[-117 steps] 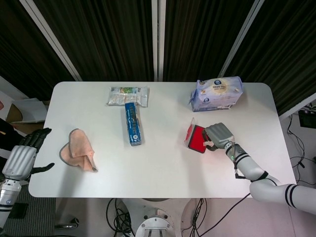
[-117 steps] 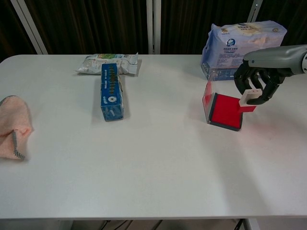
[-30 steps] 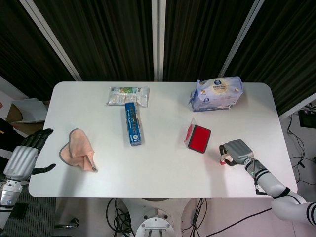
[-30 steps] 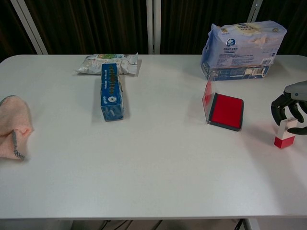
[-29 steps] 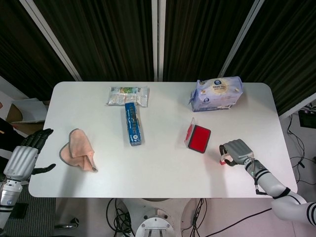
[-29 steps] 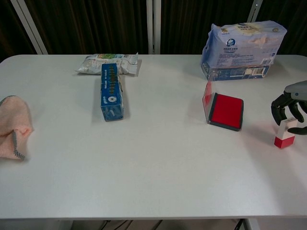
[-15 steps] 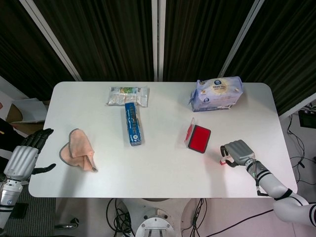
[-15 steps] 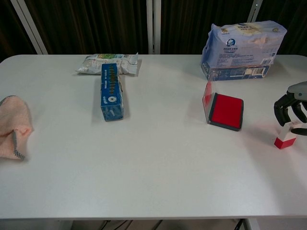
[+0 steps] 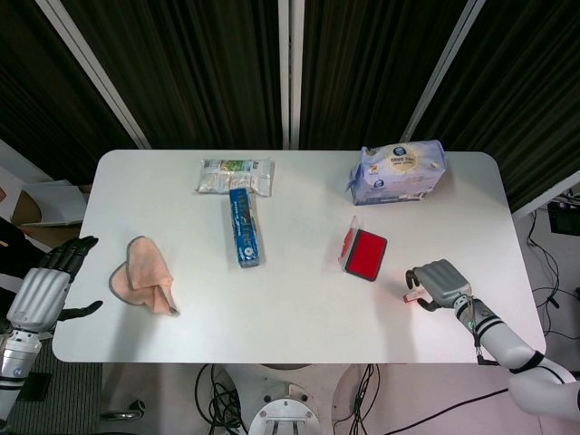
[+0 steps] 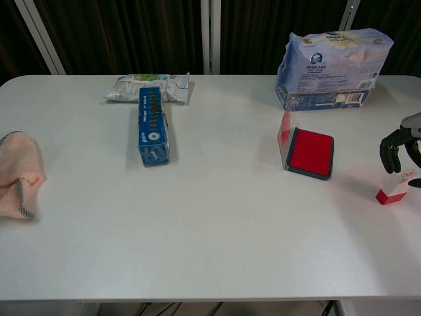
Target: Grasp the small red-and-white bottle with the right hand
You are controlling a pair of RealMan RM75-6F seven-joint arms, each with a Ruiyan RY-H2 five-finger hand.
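near the tabletop's (image 10: 217, 224) right edge, the small red-and-white bottle (image 10: 393, 191) tilts, red base down-left; the right hand (image 10: 399, 149), cropped by the frame, curls over its top, grip unclear.

From up top I take the red stamp pad (image 9: 363, 255) as my anchor, lying open near the middle-right of the white table (image 9: 299, 308). My right hand (image 9: 438, 284) sits toward the near-right of it, fingers curled over the small red-and-white bottle (image 9: 410, 295), of which only a sliver shows at the fingertips; I can't tell whether I'm gripping it. Beyond the pad lies the tissue pack (image 9: 399, 170). Left of the pad lies the blue box (image 9: 243, 227), a snack bag (image 9: 235, 175) beyond it. Far left, the pink cloth (image 9: 143, 275), and my left hand (image 9: 43, 285) hangs off the table's edge, fingers apart.
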